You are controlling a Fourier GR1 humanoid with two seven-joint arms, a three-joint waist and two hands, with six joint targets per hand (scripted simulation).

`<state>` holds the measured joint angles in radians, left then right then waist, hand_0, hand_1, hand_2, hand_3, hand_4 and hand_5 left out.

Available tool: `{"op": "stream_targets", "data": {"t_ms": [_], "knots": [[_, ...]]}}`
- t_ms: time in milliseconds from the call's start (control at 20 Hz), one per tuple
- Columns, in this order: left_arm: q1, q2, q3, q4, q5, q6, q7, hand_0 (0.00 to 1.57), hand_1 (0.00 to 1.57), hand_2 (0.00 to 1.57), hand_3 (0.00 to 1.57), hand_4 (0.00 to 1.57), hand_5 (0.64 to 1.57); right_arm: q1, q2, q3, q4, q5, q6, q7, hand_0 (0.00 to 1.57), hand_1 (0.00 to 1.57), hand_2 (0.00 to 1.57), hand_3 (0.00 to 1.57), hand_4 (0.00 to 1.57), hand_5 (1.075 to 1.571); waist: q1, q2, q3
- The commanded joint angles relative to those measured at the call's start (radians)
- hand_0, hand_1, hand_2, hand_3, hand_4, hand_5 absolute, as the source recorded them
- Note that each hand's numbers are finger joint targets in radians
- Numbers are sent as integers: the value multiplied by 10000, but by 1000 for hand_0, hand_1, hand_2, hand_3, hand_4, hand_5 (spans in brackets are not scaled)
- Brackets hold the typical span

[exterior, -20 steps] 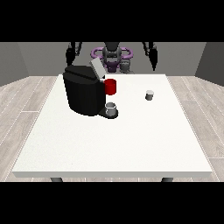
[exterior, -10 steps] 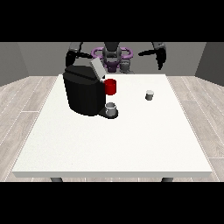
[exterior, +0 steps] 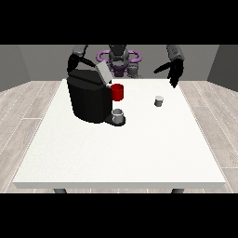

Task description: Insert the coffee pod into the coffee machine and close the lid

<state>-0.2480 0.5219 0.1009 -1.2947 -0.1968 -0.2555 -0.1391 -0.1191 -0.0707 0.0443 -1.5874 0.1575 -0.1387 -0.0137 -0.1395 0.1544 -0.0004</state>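
A black coffee machine (exterior: 89,98) stands on the white table (exterior: 121,148) at the left, its grey lid (exterior: 103,72) tilted up and open. A small grey cup (exterior: 118,115) sits on its drip base, and the machine's red pod holder is fixed above the cup. The small grey coffee pod (exterior: 159,101) rests on the table right of centre. The hand at the view's right (exterior: 175,72) hangs above the table's far edge, behind and right of the pod, fingers straight and pointing down. The hand at the view's left (exterior: 73,63) is raised behind the machine, partly hidden by it.
The robot's torso (exterior: 119,59) with purple parts stands behind the table's far edge. Bare table top stretches across the front half, ending at the near edge. Wooden floor surrounds the table.
The arm at the view's right has swung outward and down, bringing its hand lower toward the table's far right area. The hand at the view's left has come down behind the machine.
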Motion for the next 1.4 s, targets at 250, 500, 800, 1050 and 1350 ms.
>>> {"op": "stream_targets", "data": {"t_ms": [250,500,800,1050,1350], "knots": [[-1621,686,-28,2716,-1254,-96,-718,0,0,0,0,0,1571,-730,689,792,-449,627,-439,964,0,0,0,0,0,1571,-601,1134,-6],[-1501,458,-630,3385,-2419,586,-1280,0,0,0,0,0,1571,-418,692,759,65,550,-661,594,0,0,0,0,0,1571,-254,1167,0],[-2302,-152,-743,4115,-3182,1474,-1365,760,760,877,622,0,1571,-998,376,-153,1101,-67,-41,465,0,0,0,0,0,1571,-17,888,2],[-2979,-443,-1184,4120,-4199,2682,-1399,1071,1071,1107,914,448,1571,-1431,641,84,1820,238,-233,16,0,0,0,0,0,1571,-83,1494,3],[-3320,202,-1573,5117,-5225,2471,-1745,757,757,950,811,339,1571,-1806,662,22,1902,271,-302,36,0,0,0,0,0,1571,-194,1652,2]]}}
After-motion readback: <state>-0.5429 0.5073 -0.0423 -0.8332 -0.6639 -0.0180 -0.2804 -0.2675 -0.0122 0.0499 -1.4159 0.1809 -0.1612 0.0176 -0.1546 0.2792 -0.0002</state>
